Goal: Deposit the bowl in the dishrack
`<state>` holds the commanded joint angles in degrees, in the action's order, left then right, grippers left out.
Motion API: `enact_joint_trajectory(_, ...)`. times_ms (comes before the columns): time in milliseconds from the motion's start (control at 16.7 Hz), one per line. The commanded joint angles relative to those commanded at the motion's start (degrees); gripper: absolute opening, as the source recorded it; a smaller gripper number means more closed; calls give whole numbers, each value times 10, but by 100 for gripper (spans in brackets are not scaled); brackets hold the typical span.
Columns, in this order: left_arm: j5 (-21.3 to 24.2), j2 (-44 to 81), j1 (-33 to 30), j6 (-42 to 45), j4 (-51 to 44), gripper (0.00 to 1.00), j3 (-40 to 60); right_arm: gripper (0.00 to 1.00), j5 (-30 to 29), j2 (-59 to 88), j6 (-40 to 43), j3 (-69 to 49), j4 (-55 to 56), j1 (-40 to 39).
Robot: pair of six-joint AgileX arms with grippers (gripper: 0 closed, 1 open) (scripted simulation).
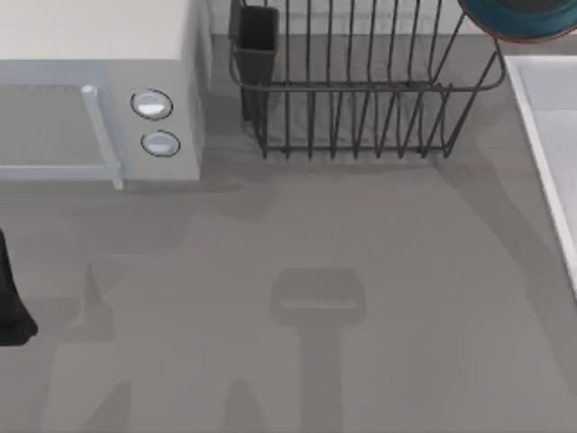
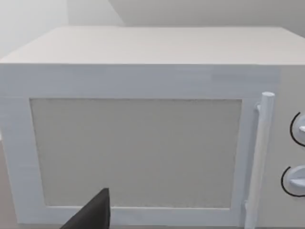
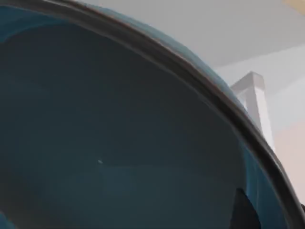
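Bowl up at top-right edge of top view, just over dishrack right end, looks airborne, not seated yet. Guessing my right arm carries it; can't tell finger state. Left arm parked by microwave. Lowering into rack left.

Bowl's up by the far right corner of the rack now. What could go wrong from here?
1. The bowl sits over the dishrack's flared right edge, so released here it might tip outside.
2. Coming down, its rim could catch the upright bars.
3. The right wrist view is mostly bowl, so guiding from it looks unreliable.
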<state>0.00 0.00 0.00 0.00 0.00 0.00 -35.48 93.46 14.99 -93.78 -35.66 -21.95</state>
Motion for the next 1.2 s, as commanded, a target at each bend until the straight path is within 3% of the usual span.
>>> enact_joint_trajectory(300,0,0,0,0,0,100,0,0,-157,-66,-109,69,219,-249)
enact_joint_trajectory(540,0,0,0,0,0,100,0,0,-238,-102,-159,107,326,-357)
enact_joint_trajectory(960,0,0,0,0,0,100,0,0,-250,-105,-169,112,343,-372)
enact_joint_trajectory(1200,0,0,0,0,0,100,0,0,-215,-43,-167,118,406,-337)
